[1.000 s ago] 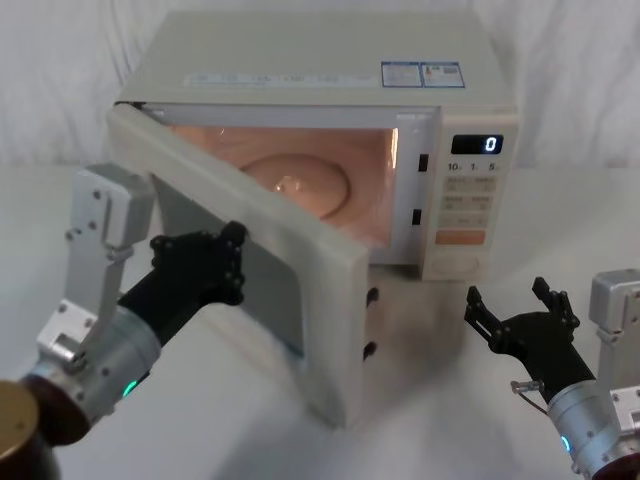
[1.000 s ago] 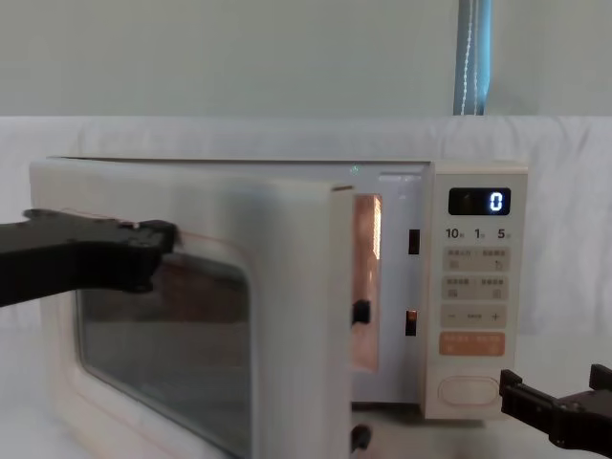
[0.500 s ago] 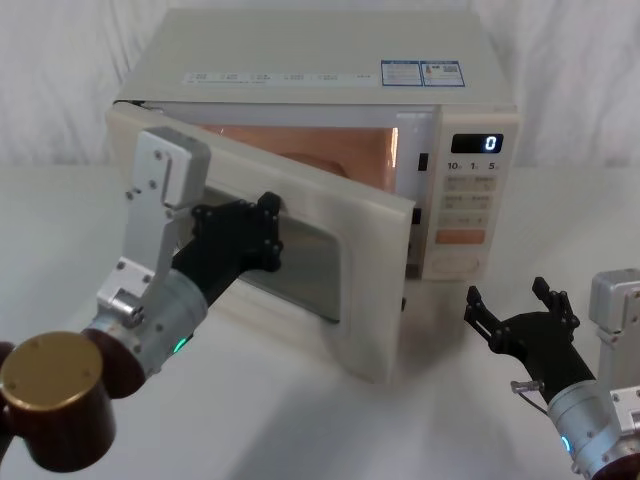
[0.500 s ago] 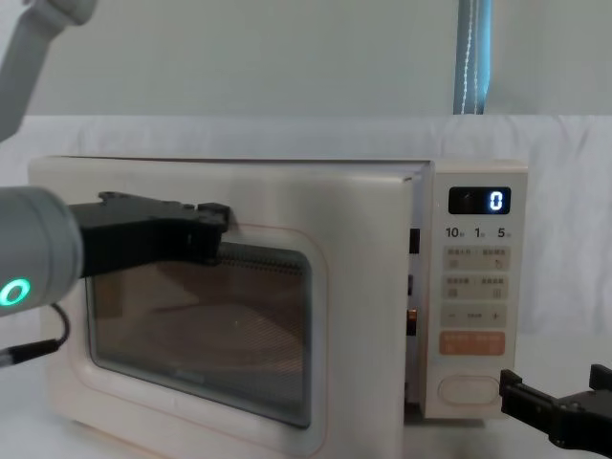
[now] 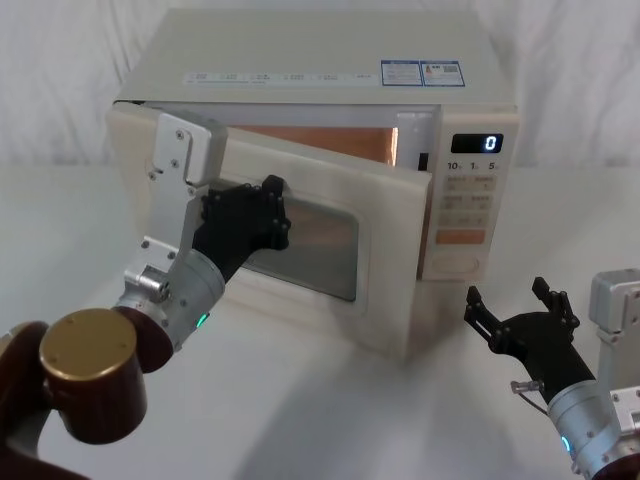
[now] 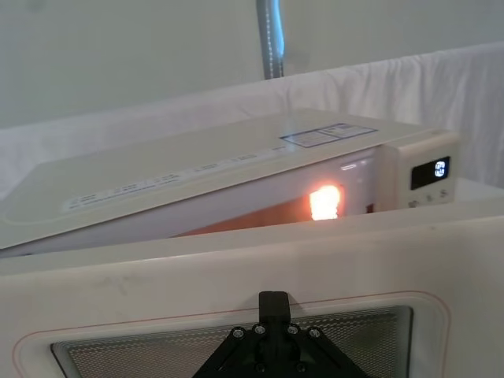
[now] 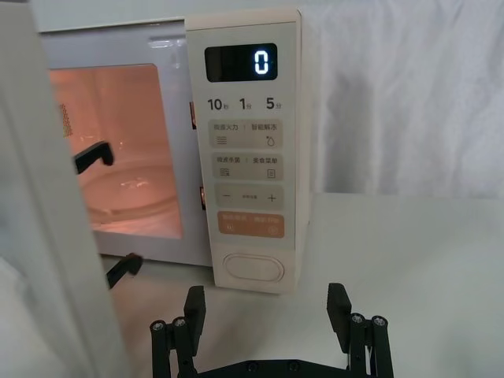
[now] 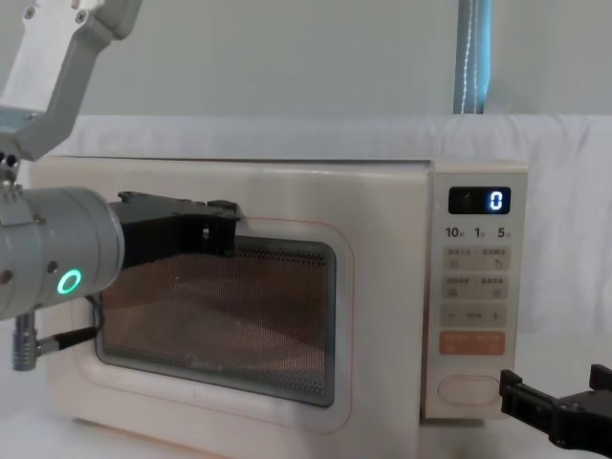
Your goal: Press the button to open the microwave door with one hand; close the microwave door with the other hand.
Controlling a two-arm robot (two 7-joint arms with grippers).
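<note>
Still ajar: microwave door (image 5: 330,250), cavity mostly hidden.
Left gripper (image 5: 262,210): on door, jaws unreadable.
Right gripper (image 5: 520,315): jaws spread, holding nothing.

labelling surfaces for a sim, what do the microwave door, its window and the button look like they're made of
Microwave door: cream panel, probably smooth moulded plastic, with a soft even sheen. Its window: likely glass or clear plastic over a fine perforated mesh whose dotted grid shows, the lit cavity glowing through. Button: same cream plastic look, matte.
</note>
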